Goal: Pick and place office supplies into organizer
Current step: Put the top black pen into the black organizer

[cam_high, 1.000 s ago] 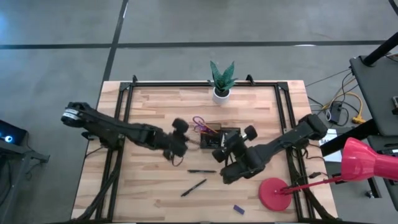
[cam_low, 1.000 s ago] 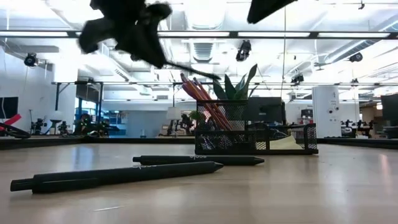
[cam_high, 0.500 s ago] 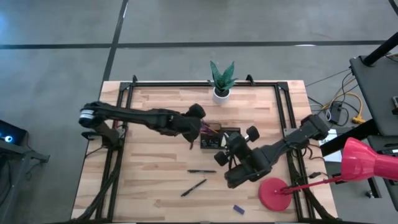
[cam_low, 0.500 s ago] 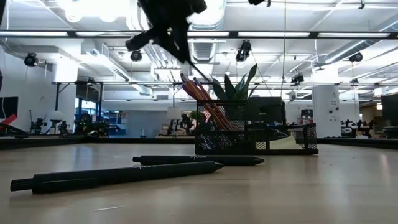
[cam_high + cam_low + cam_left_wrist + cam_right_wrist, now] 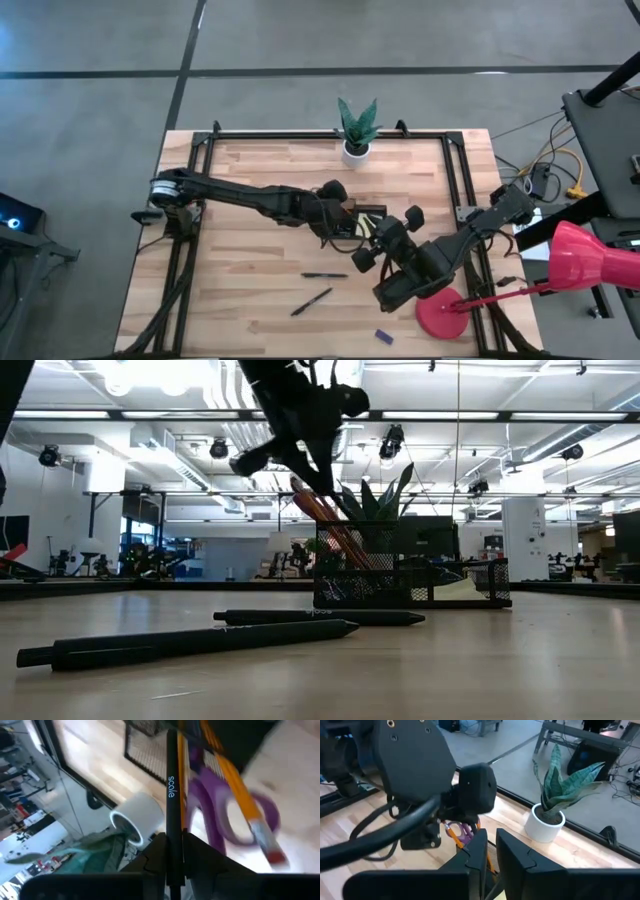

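Note:
The organizer [image 5: 362, 224], a black mesh box, stands mid-table with purple scissors [image 5: 220, 815] and orange pens [image 5: 330, 525] leaning in one compartment. My left gripper [image 5: 336, 214] hangs over its left end, shut on a black pen [image 5: 171, 795] that points down toward that compartment. My right gripper [image 5: 366, 248] hovers just near-right of the organizer, shut, with nothing between its fingers [image 5: 479, 854]. Two more black pens [image 5: 325, 275] [image 5: 311, 301] lie flat on the table in front. A small blue block [image 5: 383, 337] lies near the front edge. My left gripper pinches the black pen's shaft [image 5: 172, 851] between its two fingers, and the pen runs on ahead of the fingertips. The fingers come slanting down from the table's left. The pen is clear of the table. I cannot tell whether its far end touches the organizer.
A potted green plant [image 5: 357, 130] stands at the far edge behind the organizer. A red lamp's round base [image 5: 441, 311] sits at the near right, close under my right arm. Bare wood lies at the table's left and near left.
My left gripper has carried the black pen toward the table's right, from beside the organizer to over its left end, rolling its wrist as it went. My right gripper has drawn back from the organizer toward the near right and risen a little.

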Available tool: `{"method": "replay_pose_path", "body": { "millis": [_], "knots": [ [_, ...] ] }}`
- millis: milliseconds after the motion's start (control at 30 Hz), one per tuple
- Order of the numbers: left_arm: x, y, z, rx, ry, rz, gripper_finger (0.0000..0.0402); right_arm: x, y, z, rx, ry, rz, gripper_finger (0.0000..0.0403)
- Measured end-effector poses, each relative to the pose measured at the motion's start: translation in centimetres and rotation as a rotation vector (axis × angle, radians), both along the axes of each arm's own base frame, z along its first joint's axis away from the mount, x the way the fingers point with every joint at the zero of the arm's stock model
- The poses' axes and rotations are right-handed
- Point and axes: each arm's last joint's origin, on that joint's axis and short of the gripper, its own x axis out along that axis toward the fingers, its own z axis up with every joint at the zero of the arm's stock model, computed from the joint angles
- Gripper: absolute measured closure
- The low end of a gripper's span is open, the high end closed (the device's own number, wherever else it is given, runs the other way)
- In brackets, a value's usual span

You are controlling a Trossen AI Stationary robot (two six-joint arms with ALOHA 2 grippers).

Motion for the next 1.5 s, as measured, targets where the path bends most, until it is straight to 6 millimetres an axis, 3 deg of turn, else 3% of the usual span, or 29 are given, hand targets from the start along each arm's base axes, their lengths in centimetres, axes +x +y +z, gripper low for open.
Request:
{"method": "replay_pose_path", "body": {
  "millis": [267, 367, 500, 600, 767, 933, 1167, 1333, 1500],
  "knots": [
    [0.5, -1.7, -0.6, -0.038, -0.032, -0.023, 0.0235, 0.0, 0.0, -0.1, -0.004, 0.006, 0.001, 0.0371],
    [0.1, -1.9, -0.2, -0.02, -0.108, 0.097, 0.0208, 0.0, 0.0, -0.2, -0.006, 0.014, 0.002, 0.0371],
    [-2.4, -2.3, 1.6, -0.088, -0.23, 0.319, 0.019, -0.1, 0.1, -1.0, 0.05, 0.12, 0.031, 0.0371],
    [-4.8, -3.7, 2.7, -0.37, -0.283, 0.469, 0.0189, -0.2, 0.3, -2.3, 0.109, 0.276, 0.092, 0.0371],
    [-7.7, -6.2, 3.1, -1.057, -0.308, 0.642, 0.0188, 0.4, 1.2, -6.2, 0.281, 0.492, 0.277, 0.0371],
    [-9.5, -7.7, -1.0, -1.276, -0.407, 0.666, 0.0208, 1.9, 1.7, -11.2, 0.463, 0.48, 0.495, 0.0371],
    [-12.0, -8.7, -6.6, -1.382, -0.453, 0.575, 0.0269, 3.0, -0.3, -13.3, 0.386, 0.495, 0.569, 0.0371],
    [-12.1, -9.1, -8.1, -1.436, -0.496, 0.522, 0.0298, 4.3, -1.9, -14.1, 0.412, 0.502, 0.717, 0.0371],
    [-11.7, -9.3, -9.2, -1.413, -0.475, 0.539, 0.0302, 4.8, -2.7, -16.0, 0.451, 0.544, 0.688, 0.0371]
  ]
}}
